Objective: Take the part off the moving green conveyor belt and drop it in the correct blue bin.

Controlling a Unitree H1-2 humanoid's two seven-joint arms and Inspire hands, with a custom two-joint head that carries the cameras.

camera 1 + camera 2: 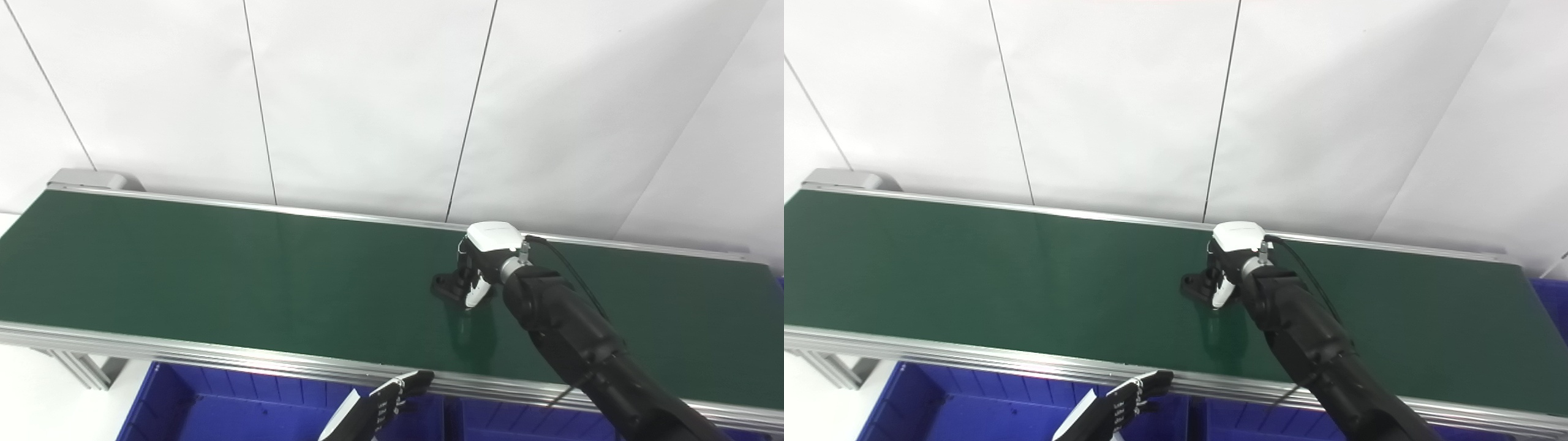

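Blue bins (202, 404) – left hand (392, 398) | green belt (184, 269) (white wall behind)

Green belt (245, 275); black part (446, 286); blue bin (233, 404).

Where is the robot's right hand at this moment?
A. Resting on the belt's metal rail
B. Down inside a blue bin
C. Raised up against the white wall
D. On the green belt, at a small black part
D: the right hand reaches out over the green belt with its fingers at the small black part, while the left hand waits low by the blue bins.
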